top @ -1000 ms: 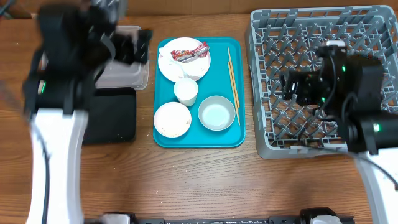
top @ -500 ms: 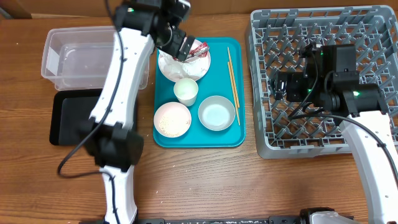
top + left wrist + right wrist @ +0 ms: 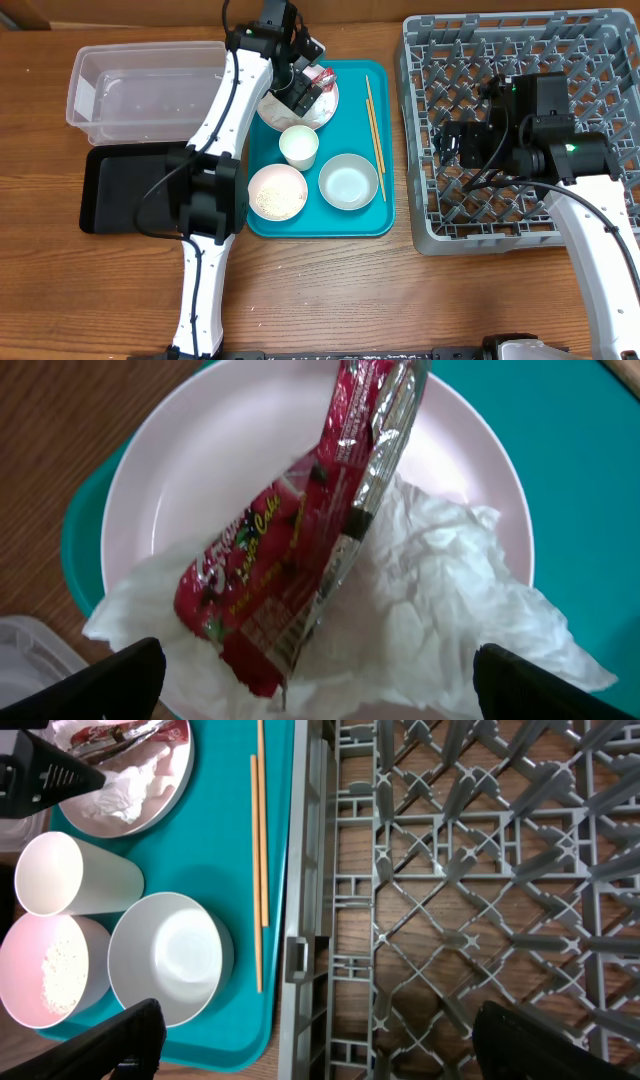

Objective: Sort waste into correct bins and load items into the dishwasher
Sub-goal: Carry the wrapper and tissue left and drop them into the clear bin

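progress: none done | wrapper (image 3: 290, 560), tissue (image 3: 450, 610) on plate (image 3: 200, 470); bowls (image 3: 348, 182), cup (image 3: 299, 147), chopsticks (image 3: 374, 120) on teal tray (image 3: 320, 222); rack (image 3: 412, 200), tub (image 3: 75, 100) hold nothing | left gripper (image 3: 303, 92) apart above wrapper | right gripper (image 3: 452, 142) apart over rack

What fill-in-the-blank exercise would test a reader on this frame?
The wrapper lies on crumpled tissue on the pink ____. The loose rice sits in the ____ bowl. The chopsticks lie on the teal ____. The left gripper, over the wrapper, and the right gripper, over the edge of the rack, both stand ____.
Missing words: plate; pink; tray; open.
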You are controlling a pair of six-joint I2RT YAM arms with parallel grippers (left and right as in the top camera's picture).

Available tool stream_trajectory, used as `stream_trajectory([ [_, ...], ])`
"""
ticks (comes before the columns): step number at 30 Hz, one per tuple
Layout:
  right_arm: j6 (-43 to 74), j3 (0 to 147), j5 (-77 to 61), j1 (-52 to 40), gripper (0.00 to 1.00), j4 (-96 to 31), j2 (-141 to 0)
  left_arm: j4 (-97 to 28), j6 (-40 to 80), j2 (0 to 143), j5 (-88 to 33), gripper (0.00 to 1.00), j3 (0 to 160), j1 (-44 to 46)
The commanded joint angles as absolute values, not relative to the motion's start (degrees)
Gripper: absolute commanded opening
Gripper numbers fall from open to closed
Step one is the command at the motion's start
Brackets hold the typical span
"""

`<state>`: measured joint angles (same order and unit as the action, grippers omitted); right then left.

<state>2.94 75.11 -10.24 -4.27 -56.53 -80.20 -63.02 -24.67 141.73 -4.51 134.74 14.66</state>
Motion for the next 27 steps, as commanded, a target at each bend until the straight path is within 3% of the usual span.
stream_trajectory([
  [1,2.59,76.79,-10.61,-4.64,1.0,-56.49,-80.18,-61.87,-28.82,143.83,-5.87,1.0,136.14,14.98],
  [11,2.59,76.79,-10.59,-4.64,1.0,-56.71,-80.29,-61.08,-30.02,149.53,-6.07,1.0,136.14,15.05],
  [14,2.59,76.79,-10.59,-4.64,1.0,-56.71,-80.29,-61.06,-29.45,150.47,-6.07,0.92,136.11,15.07],
  [24,2.59,76.79,-10.61,-4.64,1.0,-56.69,-80.29,-61.73,-28.16,150.26,-5.85,0.15,136.29,15.09],
  [27,2.61,76.79,-10.63,-4.64,1.0,-56.73,-80.29,-62.37,-24.82,148.86,-3.81,0.04,137.1,15.07],
])
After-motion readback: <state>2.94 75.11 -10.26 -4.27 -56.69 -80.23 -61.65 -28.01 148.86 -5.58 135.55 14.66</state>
